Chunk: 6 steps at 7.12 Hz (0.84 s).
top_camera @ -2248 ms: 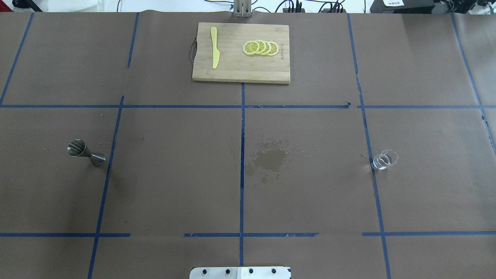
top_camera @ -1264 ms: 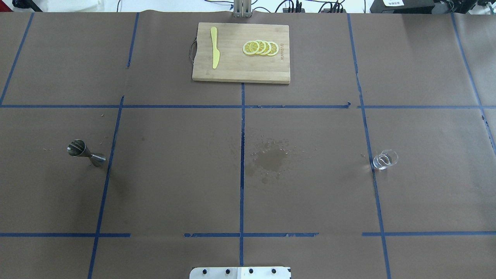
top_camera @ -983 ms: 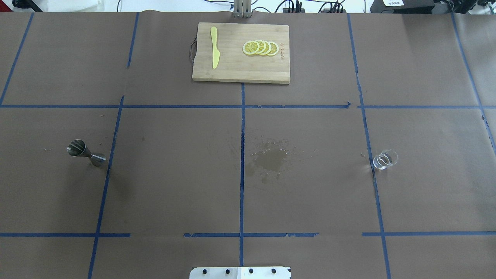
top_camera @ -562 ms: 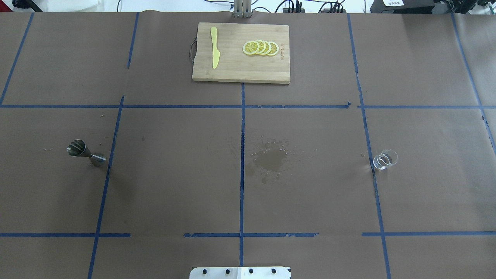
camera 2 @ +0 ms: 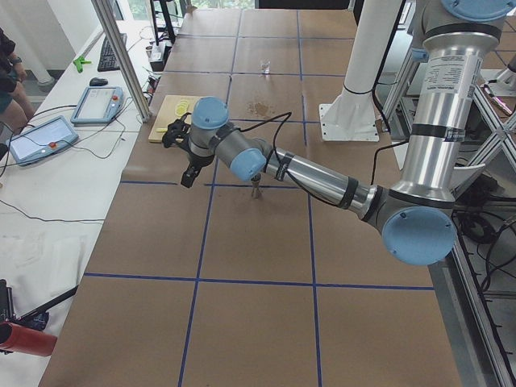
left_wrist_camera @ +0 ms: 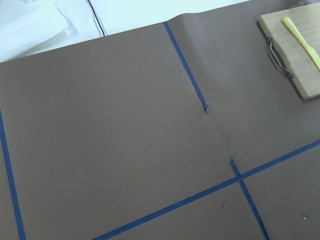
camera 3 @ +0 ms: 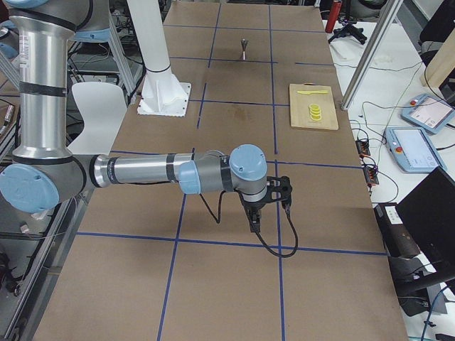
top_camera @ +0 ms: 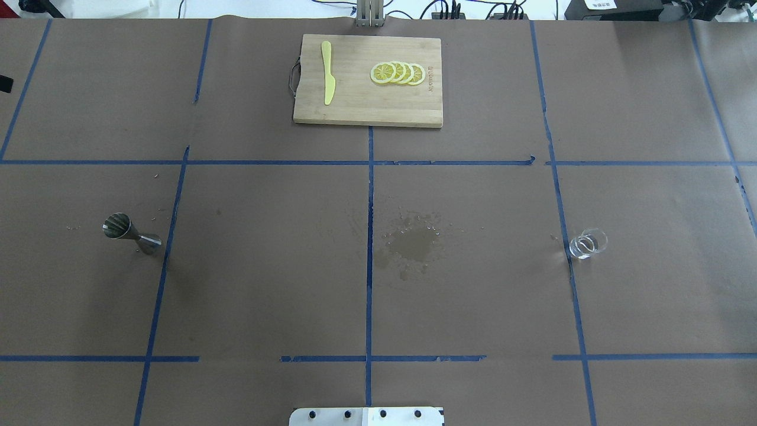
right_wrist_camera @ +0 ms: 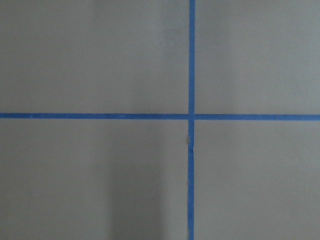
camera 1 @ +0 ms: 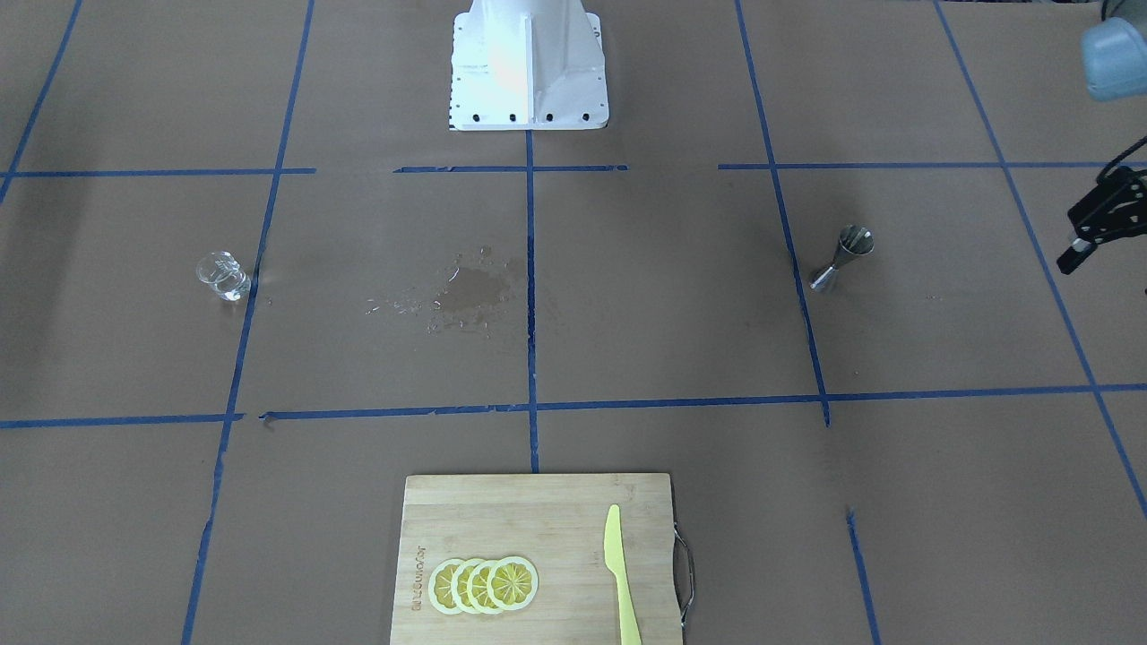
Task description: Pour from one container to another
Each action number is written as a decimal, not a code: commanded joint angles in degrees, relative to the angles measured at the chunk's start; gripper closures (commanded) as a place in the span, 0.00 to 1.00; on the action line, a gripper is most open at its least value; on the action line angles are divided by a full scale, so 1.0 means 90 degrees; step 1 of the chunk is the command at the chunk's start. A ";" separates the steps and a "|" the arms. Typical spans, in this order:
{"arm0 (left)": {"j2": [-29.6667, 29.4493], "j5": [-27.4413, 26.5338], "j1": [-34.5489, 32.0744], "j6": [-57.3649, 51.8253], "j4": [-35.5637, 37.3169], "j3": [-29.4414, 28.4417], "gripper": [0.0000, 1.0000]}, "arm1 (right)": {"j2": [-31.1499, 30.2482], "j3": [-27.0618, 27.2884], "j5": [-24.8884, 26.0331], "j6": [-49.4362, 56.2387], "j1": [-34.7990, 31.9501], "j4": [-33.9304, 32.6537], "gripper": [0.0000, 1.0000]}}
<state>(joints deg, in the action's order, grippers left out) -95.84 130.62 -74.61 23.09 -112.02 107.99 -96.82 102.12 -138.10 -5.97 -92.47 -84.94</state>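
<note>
1. Overhead exterior up first: picked out the glass cup (top_camera: 587, 243) standing upright toward the right edge of the table (top_camera: 266, 278), just beside a blue tape line (top_camera: 562, 201), with nothing gripping it.
2. Caught the steel jigger (top_camera: 131, 233) upright on its narrow end toward the left edge, just beside another tape line, well apart from the cup and likewise free.
3. Noted a wet patch (top_camera: 414, 244) between the two, near the table's middle.
4. Saw a cutting board (top_camera: 366, 100) at the far edge, carrying a yellow knife (top_camera: 327, 72) and a row of overlapping lemon slices (top_camera: 397, 73).
5. Found the left gripper (camera 2: 186, 169) hanging above the table, out past the jigger and close to the left edge, with nothing in its hold; could not tell how wide its jaws stood.
6. Found the right gripper (camera 3: 254, 219) pointing down above the table's right end, well away from the cup, in exterior right only; could not tell its opening either, though nothing hung from it.
</note>
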 commanded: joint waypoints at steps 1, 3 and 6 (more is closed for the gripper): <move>0.0830 -0.0850 0.0933 0.1597 0.0015 0.1413 0.00 | -0.0102 0.0040 0.0003 -0.0079 0.0039 0.0043 0.00; 0.1893 -0.2199 0.2314 0.3245 0.0025 0.2673 0.00 | -0.0082 0.0098 0.0003 -0.0205 0.0156 0.0033 0.00; 0.2443 -0.4213 0.4561 0.6117 0.0025 0.3342 0.02 | -0.0082 0.0147 -0.0036 -0.0635 0.0303 -0.0006 0.00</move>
<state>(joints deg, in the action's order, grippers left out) -76.18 100.56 -42.31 67.25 -111.82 135.81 -97.52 103.30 -138.27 -10.15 -90.30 -84.86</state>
